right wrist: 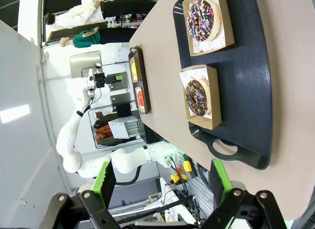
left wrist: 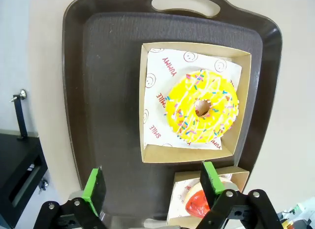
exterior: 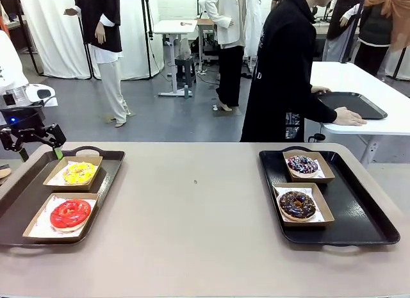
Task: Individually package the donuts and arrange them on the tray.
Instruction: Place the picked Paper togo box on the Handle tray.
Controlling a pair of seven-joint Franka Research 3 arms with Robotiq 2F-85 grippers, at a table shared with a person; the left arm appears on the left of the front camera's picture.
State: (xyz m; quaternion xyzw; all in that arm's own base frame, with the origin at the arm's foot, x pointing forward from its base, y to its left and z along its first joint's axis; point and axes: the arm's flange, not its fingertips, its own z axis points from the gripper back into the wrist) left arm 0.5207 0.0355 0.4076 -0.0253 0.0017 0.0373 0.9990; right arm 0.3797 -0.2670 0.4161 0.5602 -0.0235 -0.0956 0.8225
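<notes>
Above the left tray (left wrist: 103,91), the left gripper (left wrist: 152,189) hangs wide and empty (best lifted straight up, I judge, clear of the boxes), the sprinkled yellow donut (left wrist: 202,107) boxed mid-tray, the glossy red donut (left wrist: 197,203) boxed beside it.

Bright, even overhead light; shadows are soft. Glare glints on the glossy donuts (exterior: 70,213). Wrist views bend at the edges.

Grey floor (exterior: 173,115), white curtains (exterior: 48,35), and a white desk (exterior: 174,27) behind.
</notes>
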